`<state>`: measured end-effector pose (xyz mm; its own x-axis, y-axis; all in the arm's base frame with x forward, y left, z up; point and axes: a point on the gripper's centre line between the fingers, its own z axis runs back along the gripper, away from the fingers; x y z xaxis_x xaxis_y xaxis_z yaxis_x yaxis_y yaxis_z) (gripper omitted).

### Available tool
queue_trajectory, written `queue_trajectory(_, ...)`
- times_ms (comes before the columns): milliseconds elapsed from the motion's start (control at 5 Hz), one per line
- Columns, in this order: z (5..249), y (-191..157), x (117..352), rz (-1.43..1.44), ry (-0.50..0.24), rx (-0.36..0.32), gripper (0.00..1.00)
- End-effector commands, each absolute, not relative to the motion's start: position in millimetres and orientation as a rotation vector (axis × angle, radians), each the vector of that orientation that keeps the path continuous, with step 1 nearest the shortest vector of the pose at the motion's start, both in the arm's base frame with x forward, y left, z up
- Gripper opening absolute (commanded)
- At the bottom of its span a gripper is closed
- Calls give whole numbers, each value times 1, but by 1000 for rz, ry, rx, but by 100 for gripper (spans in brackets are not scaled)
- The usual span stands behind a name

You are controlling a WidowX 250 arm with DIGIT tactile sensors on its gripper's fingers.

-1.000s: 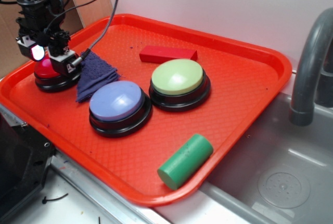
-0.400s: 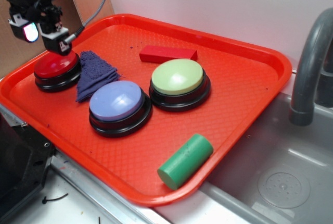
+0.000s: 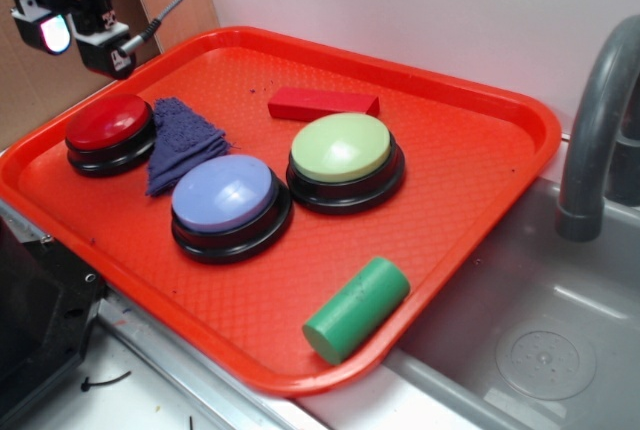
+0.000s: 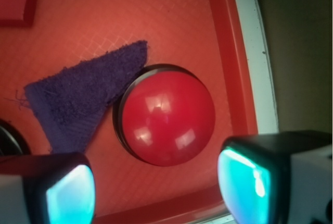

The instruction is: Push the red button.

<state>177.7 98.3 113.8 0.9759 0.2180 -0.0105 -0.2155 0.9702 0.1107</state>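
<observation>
My gripper (image 3: 72, 32) hangs in the air above the far left corner of the tray (image 3: 480, 240), clear of everything on it. In the wrist view my two fingertips (image 4: 243, 182) sit at the bottom corners of the frame with a wide gap between them and nothing in it, so my jaws are spread and I am holding nothing.

Below me, showing through that gap, is the red button (image 4: 169, 122), its glossy dome unobstructed on its black ring. In the exterior view the red button (image 3: 108, 123) stands near the tray's left rim, below and slightly right of my gripper, with open air between us.

A dark blue folded cloth (image 3: 180, 140) lies just beside the button on its right; in the wrist view the cloth's edge reaches the button's black ring. Next to the cloth comes the blue domed button (image 3: 224, 193), and close beside that the green domed button (image 3: 341, 147). A flat red block (image 3: 322, 103) lies behind the green button toward the tray's back rim. A green cylinder (image 3: 357, 308) lies on its side near the front edge. To the right of the tray are a grey sink basin (image 3: 540, 340) and a grey faucet (image 3: 595, 120).
</observation>
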Motion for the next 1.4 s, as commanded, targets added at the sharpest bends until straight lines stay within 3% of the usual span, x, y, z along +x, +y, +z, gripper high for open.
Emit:
queue_trajectory(0, 144, 96, 195, 189, -48, 145, 100)
queue_trajectory(1200, 163, 86, 201, 164, -73, 170, 100)
